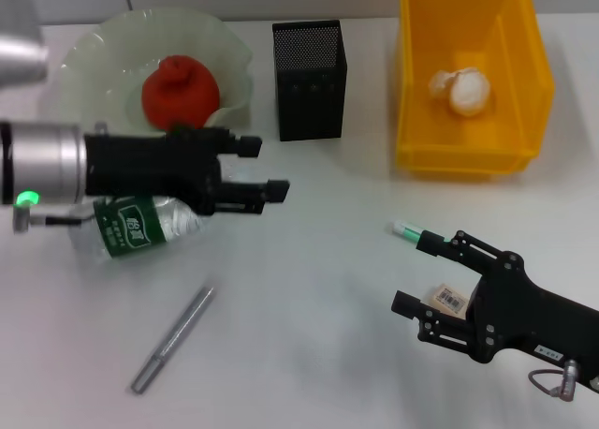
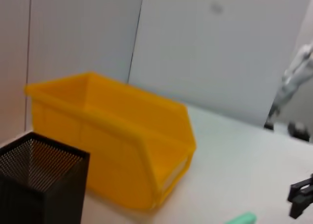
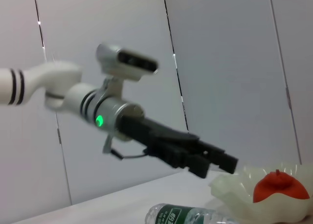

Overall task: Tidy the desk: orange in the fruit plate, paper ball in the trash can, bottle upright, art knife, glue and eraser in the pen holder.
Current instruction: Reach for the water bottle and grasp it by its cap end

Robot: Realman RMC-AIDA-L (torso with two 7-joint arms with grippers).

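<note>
Orange: the orange (image 1: 180, 92) lies in the fruit plate (image 1: 94, 54) at the far left of the table (image 1: 309, 335); this part looks done.
Paper ball: the paper ball (image 1: 463, 90) rests inside the yellow bin (image 1: 468, 153) at the far right, which serves as the trash can; done as well.
Bottle: the bottle (image 1: 140, 225) with its green label lies on its side just in front of the plate, partly under the left arm; it is not yet upright.
Art knife: the grey art knife (image 1: 173, 339) lies flat on the table, in front of the bottle and well apart from the pen holder (image 1: 309, 81).
Pen holder: the black mesh box stands between plate and bin; nothing shows above its rim, and its inside cannot be seen.
Glue: a stick with a green end, probably the glue (image 1: 408, 229), lies on the table well below the far finger of the right pincer (image 1: 426, 274).
Eraser: a small labelled block, likely the eraser (image 1: 448, 299), lies on the table below the fingers of the right pincer, which are spread and not closed on it.
Left pincer: the left pincer (image 1: 262, 171) hovers above the bottle, its fingers parted and holding nothing.
Left to do: by judgement, four items remain, namely bottle, knife, glue and eraser.
</note>
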